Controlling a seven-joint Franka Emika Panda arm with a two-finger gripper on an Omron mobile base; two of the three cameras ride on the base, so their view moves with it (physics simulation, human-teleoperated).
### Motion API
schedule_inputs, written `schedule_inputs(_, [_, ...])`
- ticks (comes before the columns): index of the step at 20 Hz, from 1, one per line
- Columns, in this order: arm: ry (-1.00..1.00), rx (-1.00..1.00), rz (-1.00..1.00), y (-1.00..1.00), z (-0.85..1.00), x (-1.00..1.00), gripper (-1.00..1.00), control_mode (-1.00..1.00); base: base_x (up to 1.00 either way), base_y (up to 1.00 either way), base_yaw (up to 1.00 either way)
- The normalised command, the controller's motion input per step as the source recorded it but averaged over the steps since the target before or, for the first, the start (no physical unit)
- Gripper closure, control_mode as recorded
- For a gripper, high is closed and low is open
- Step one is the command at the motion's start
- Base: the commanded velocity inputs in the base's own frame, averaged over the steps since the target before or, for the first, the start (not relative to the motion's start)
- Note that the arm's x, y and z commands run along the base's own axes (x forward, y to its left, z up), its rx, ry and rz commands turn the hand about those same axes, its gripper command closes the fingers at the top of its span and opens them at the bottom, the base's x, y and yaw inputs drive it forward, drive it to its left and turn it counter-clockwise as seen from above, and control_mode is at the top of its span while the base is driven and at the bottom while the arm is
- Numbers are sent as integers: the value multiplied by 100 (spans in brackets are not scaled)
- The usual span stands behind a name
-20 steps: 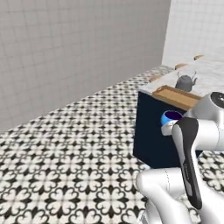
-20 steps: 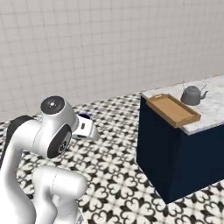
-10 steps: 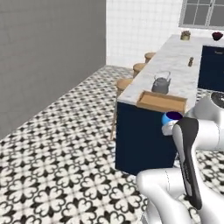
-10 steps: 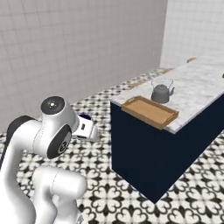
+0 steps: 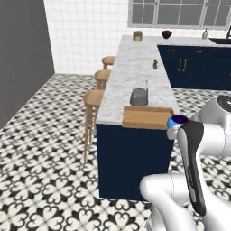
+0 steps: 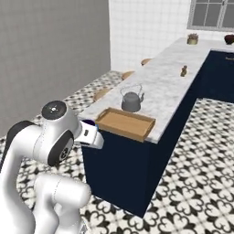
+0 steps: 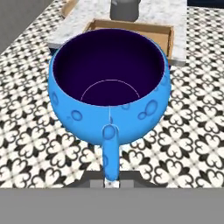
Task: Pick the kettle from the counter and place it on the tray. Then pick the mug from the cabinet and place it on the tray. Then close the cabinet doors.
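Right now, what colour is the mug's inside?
Dark purple; the mug shows it best in the hand view.

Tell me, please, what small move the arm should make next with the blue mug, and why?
Probably carry the mug forward and up over the tray. The pincer is shut on the mug's handle, and the mug hangs short of the counter, while the tray lies bare at the counter's near end. The kettle stands just behind the tray, on the marble.

Three round wooden stools (image 5: 94, 97) line the surface's (image 5: 135, 67) left side over black-and-white patterned floor tiles (image 5: 40, 144). At its far end, toward 12 o'clock, stand a small tan jar (image 5: 137, 35) and a dark bowl (image 5: 167, 34) beneath a paned window (image 5: 180, 13). A small brown shaker (image 5: 155, 64) stands mid-surface.
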Motion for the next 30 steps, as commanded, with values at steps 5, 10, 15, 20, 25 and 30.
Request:
schedule_inputs(5, [0, 0, 0, 0, 0, 0, 100, 100, 64, 14, -35])
schedule_inputs(10, [0, 0, 0, 0, 0, 0, 100, 100, 60, 13, -23])
schedule_inputs(15, [0, 0, 0, 0, 0, 0, 100, 100, 52, 37, -16])
schedule_inputs(20, [0, 0, 0, 0, 0, 0, 100, 100, 18, 36, -25])
schedule_inputs(25, [0, 0, 0, 0, 0, 0, 100, 100, 0, 71, -46])
schedule_inputs(30, [0, 0, 0, 0, 0, 0, 100, 100, 2, 94, -50])
